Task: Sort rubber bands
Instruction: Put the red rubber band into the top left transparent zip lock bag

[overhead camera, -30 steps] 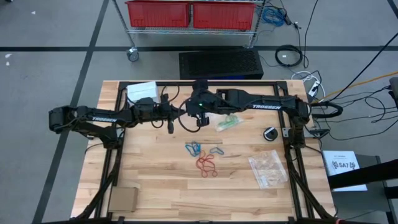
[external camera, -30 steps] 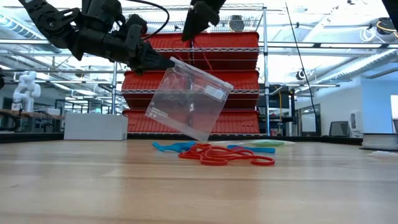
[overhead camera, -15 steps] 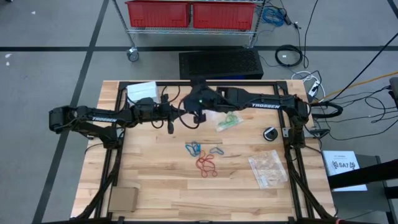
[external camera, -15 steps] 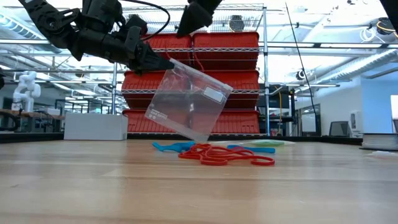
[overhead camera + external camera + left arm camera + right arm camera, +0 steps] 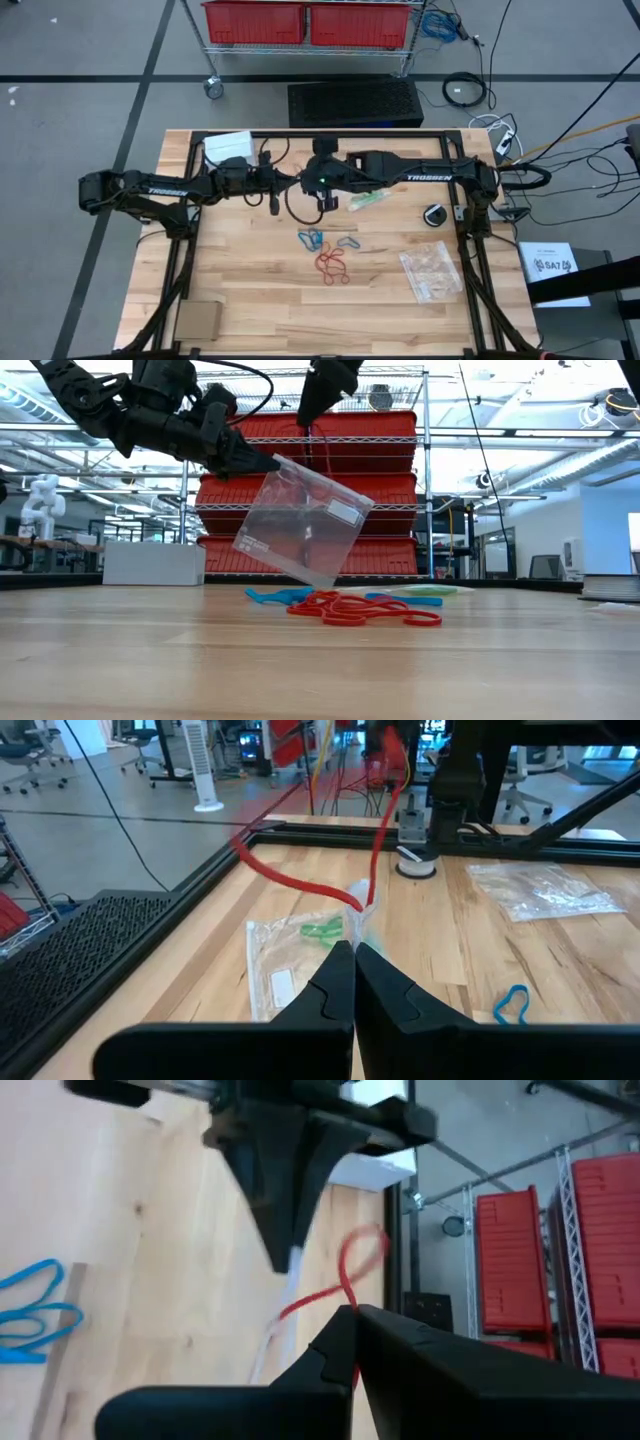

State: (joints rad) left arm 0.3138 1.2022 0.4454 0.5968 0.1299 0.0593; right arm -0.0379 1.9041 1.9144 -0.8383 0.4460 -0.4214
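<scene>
left gripper (image 5: pixel 262 461), clenched on a clear bag (image 5: pixel 300 520) corner, hangs it above the tabletop (image 5: pixel 260 290); right gripper (image 5: pixel 350 1315) pinches a red rubber band (image 5: pixel 345 1280) at its mouth. remaining rubber bands (image 5: pixel 330 255) lie toward 6 o'clock of the grippers.

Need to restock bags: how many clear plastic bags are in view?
3: one bag hanging from the left gripper; one flat on the table, holding green bands; one crumpled by its right edge, possibly several stacked.

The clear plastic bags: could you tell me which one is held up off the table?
The clear bag pinched at its top corner by the left end effector; the others, one holding green bands and one right, lie flat.
</scene>
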